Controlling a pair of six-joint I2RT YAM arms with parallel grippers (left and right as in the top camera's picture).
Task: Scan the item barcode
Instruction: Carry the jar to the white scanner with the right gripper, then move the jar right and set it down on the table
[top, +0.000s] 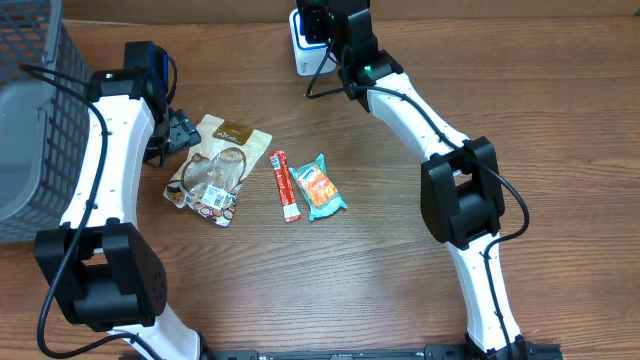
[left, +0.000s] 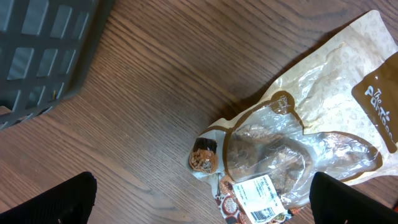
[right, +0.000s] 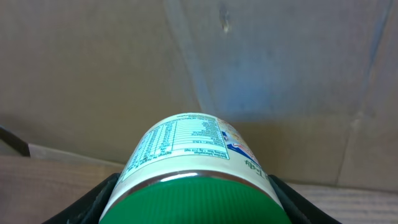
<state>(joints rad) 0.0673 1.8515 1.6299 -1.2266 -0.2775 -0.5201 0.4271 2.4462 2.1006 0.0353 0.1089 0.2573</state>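
My right gripper (right: 196, 208) is shut on a white-labelled canister (right: 186, 155) with a green lid (right: 193, 202). It grips the canister by the lid end, and the printed label faces up, toward a cardboard wall. From overhead that gripper (top: 318, 28) is at the table's far edge, with a separate white and blue object beside it. My left gripper (left: 202, 208) is open above the wood, its fingers (left: 62, 199) spread wide. It hovers beside a clear and tan snack bag (left: 298, 143) whose barcode sticker (left: 258, 199) faces up. From overhead the left gripper (top: 180, 130) is at the bag's (top: 215, 165) left edge.
A grey wire basket (top: 30, 120) stands at the left edge and also shows in the left wrist view (left: 43, 50). A red stick packet (top: 285, 185) and a green and orange packet (top: 322, 187) lie mid-table. A cardboard wall (right: 186, 56) backs the table.
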